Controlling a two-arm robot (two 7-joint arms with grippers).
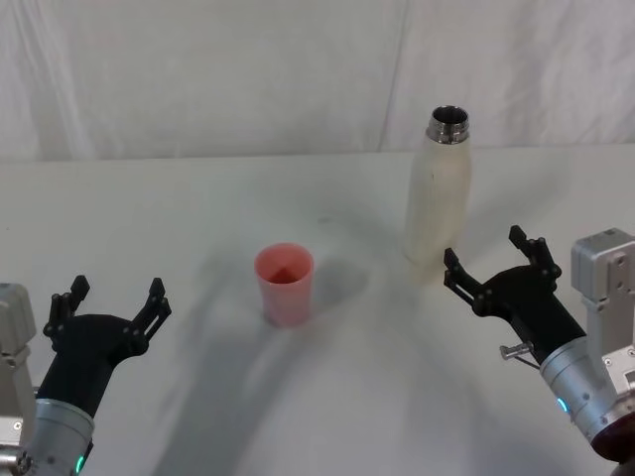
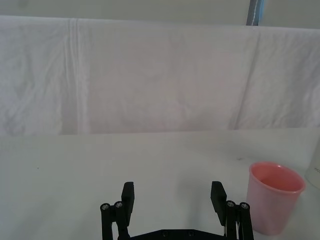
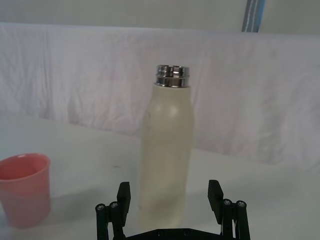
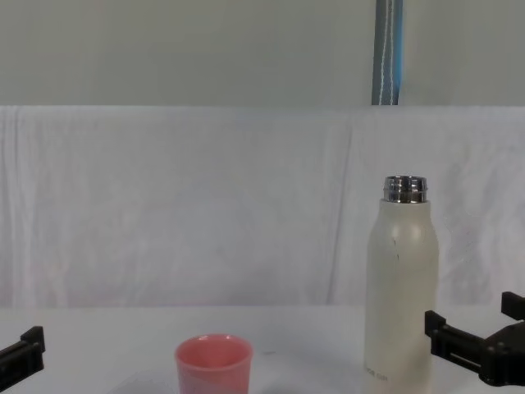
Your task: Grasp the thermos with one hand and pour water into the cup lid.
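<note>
The cream-white thermos [image 1: 440, 198] stands upright on the table at the right, its steel neck open at the top; it also shows in the right wrist view [image 3: 166, 150] and the chest view [image 4: 402, 295]. My right gripper [image 1: 488, 262] is open just in front of it, its fingers [image 3: 123, 194] short of the bottle's sides. The pink cup lid [image 1: 285, 284] stands upright in the middle, rim up [image 2: 275, 196] [image 3: 24, 187] [image 4: 212, 363]. My left gripper [image 1: 111, 299] is open at the front left, well apart from the cup, with nothing between its fingers [image 2: 127, 195].
The white table [image 1: 317, 397] has bare room all around the two objects. A white cloth backdrop [image 4: 205, 205] hangs behind the table's far edge, with a blue-grey pole [image 4: 387, 51] above it.
</note>
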